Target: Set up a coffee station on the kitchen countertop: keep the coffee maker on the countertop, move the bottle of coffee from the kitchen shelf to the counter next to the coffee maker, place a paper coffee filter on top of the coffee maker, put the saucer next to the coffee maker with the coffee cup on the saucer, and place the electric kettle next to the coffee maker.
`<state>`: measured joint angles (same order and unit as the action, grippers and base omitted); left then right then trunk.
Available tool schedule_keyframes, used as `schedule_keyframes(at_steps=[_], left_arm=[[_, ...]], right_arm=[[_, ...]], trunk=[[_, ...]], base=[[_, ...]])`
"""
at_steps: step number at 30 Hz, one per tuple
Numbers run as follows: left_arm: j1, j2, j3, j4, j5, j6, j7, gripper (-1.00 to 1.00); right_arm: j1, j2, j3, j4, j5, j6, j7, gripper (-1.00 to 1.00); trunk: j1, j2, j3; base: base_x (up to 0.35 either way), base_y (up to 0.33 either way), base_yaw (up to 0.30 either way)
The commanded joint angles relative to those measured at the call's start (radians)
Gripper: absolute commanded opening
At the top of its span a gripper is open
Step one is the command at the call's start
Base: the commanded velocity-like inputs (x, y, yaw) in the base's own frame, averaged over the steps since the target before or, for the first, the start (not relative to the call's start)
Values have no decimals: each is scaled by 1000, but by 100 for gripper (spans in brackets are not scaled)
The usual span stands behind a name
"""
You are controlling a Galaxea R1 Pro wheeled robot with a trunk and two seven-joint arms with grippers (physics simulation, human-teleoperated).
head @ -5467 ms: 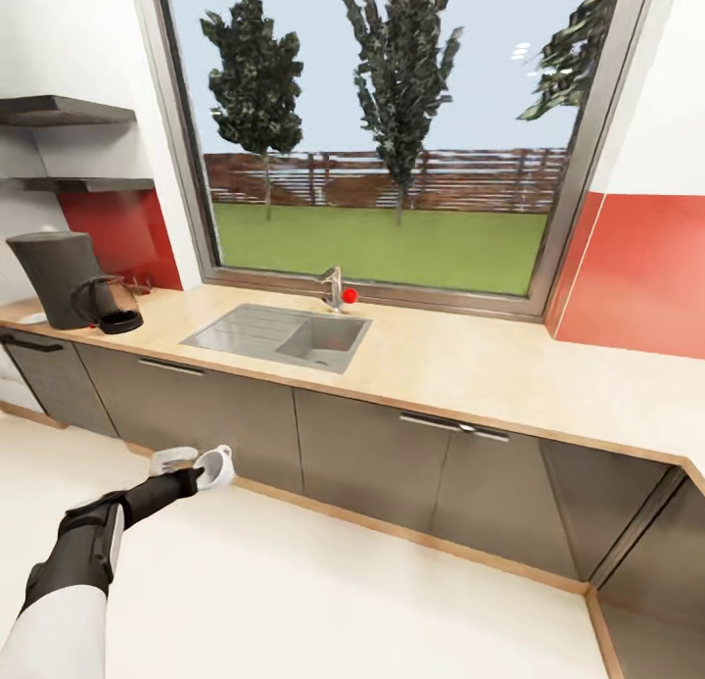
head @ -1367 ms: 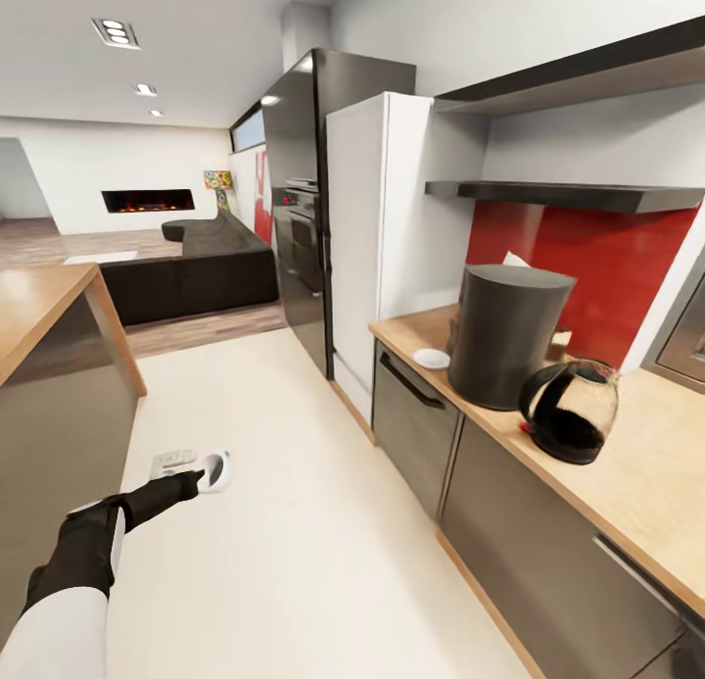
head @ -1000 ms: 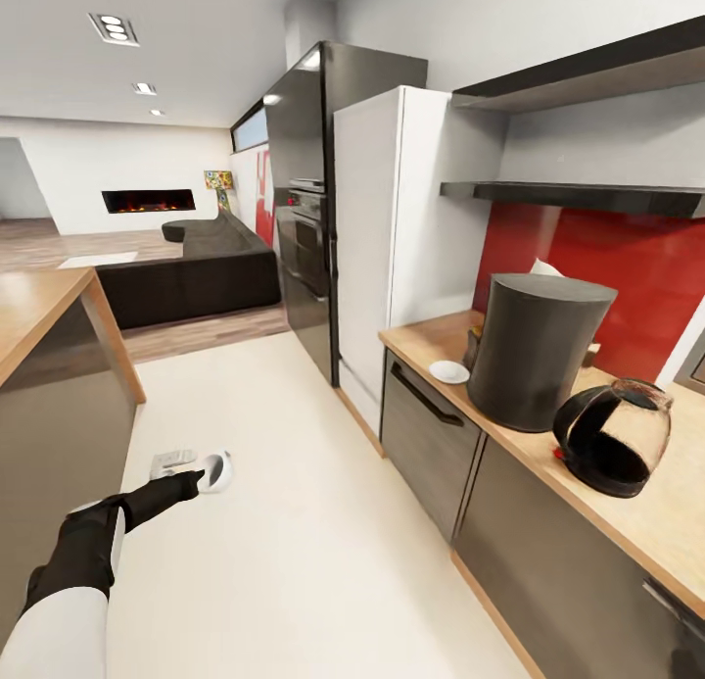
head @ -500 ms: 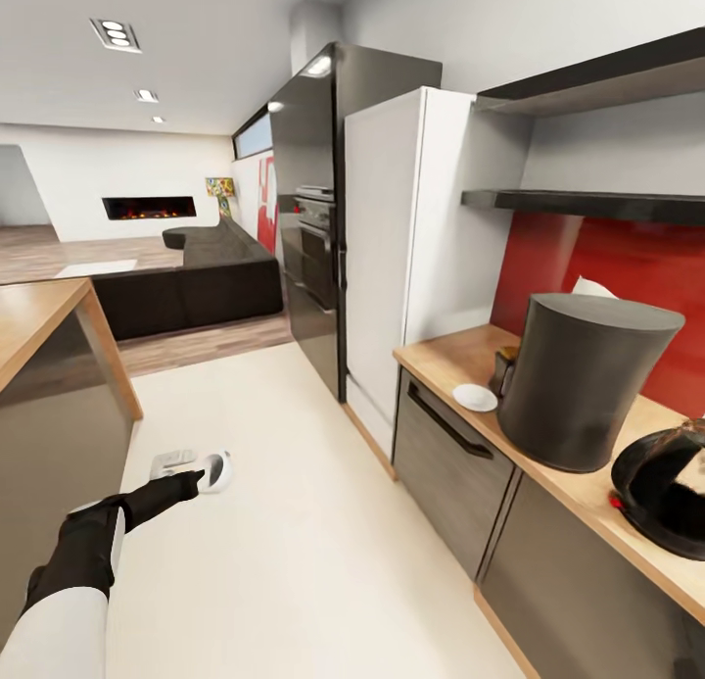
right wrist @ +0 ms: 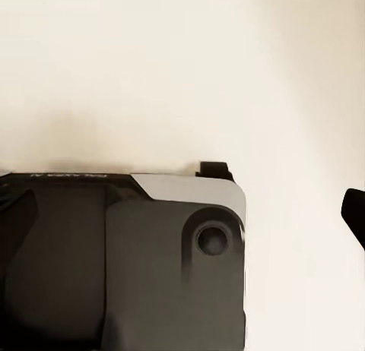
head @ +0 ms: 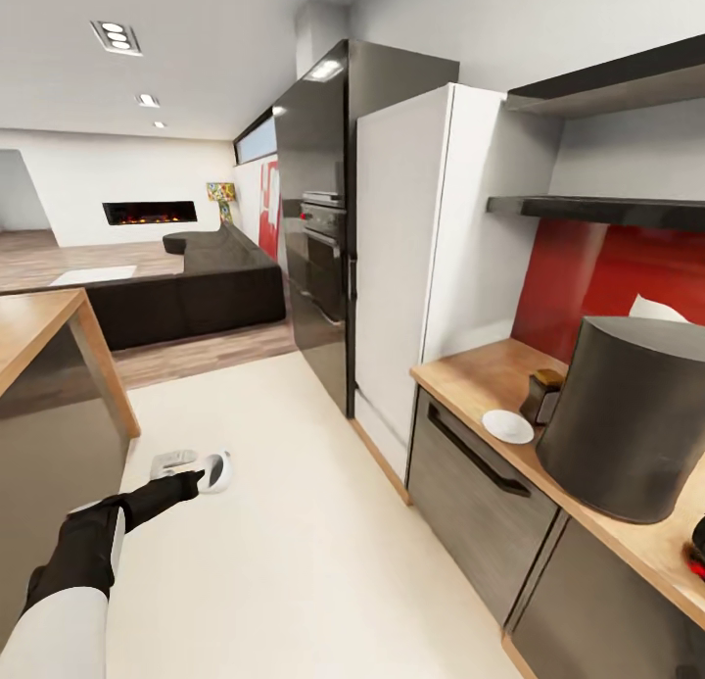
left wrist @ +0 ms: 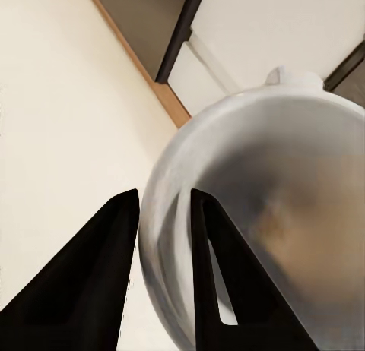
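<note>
My left gripper (head: 201, 475) is clamped on the rim of the white coffee cup (head: 217, 470), one finger inside the bowl and one outside, held low over the floor at my left. I cannot tell how my right gripper stands. The saucer (head: 507, 426) waits ahead to my right on the countertop (head: 470, 375), just beside the coffee maker (head: 632, 419), with what may be a paper filter (head: 658, 310) behind it.
</note>
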<state>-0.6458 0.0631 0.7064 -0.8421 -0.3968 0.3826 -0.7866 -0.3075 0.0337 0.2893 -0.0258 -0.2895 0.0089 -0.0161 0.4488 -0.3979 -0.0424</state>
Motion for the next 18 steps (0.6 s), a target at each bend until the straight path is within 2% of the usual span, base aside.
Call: schedule_keyframes(at_steps=[1, 7, 18], left_arm=[[-2, -1, 4, -1, -4, 7, -8, -100], [-2, -2, 3, 0, -4, 7, -8, -100], [-2, -2, 4, 0, -4, 7, -7, -100]], right_arm=[[-1, 0, 8, 0, -10, 1, -2, 100], [-1, 0, 8, 0, -10, 2, -1, 100], [-1, 0, 8, 0, -10, 2, -1, 100]], trunk=[[1, -2, -2], [1, -2, -2], [1, -2, -2]], base=[[330, 157, 0], [330, 171, -43], [315, 193, -244]])
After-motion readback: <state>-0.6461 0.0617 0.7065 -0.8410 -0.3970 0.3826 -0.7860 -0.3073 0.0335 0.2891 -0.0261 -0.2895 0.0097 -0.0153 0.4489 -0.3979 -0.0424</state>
